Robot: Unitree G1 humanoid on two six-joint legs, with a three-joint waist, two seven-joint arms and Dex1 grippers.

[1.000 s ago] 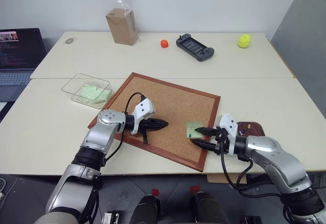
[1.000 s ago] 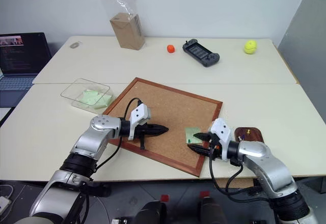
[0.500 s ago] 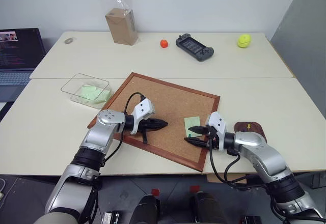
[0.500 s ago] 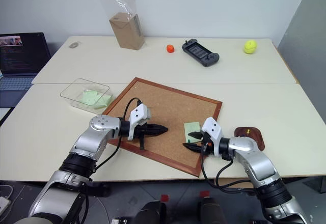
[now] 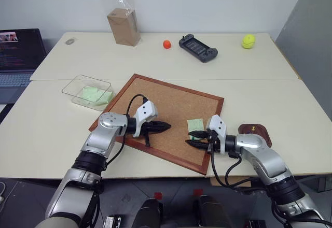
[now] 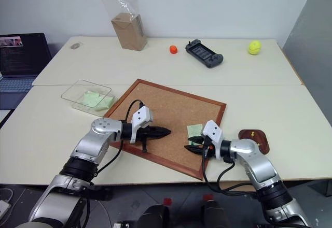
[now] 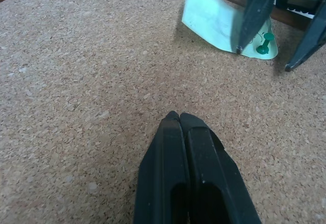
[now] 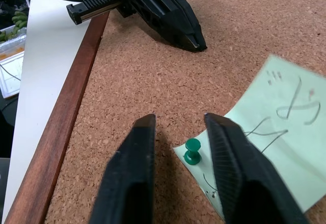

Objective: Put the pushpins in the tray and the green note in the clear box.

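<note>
Pushpin [image 8: 192,150], green, tiny and hard, stuck through green note [image 8: 265,147] on corkboard [image 5: 171,103]. Best pinched by its little head. Right end effector [image 8: 178,127] spread around it; left end effector [image 7: 179,118] pressed together.

Over the corkboard [image 5: 171,115], the left arm reaches in from the board's near-left edge, its tool [image 5: 167,126] pointing across toward the right arm with both black fingers pressed flat together (no gap between them), the tip hanging just above the cork. The right arm comes in over the board's near-right edge, wrist bent inward, and its tool [image 8: 178,132] points back at the left one with fingers [image 8: 133,170] parted a little, one to each side of a green pushpin [image 8: 192,150] without touching it.
</note>
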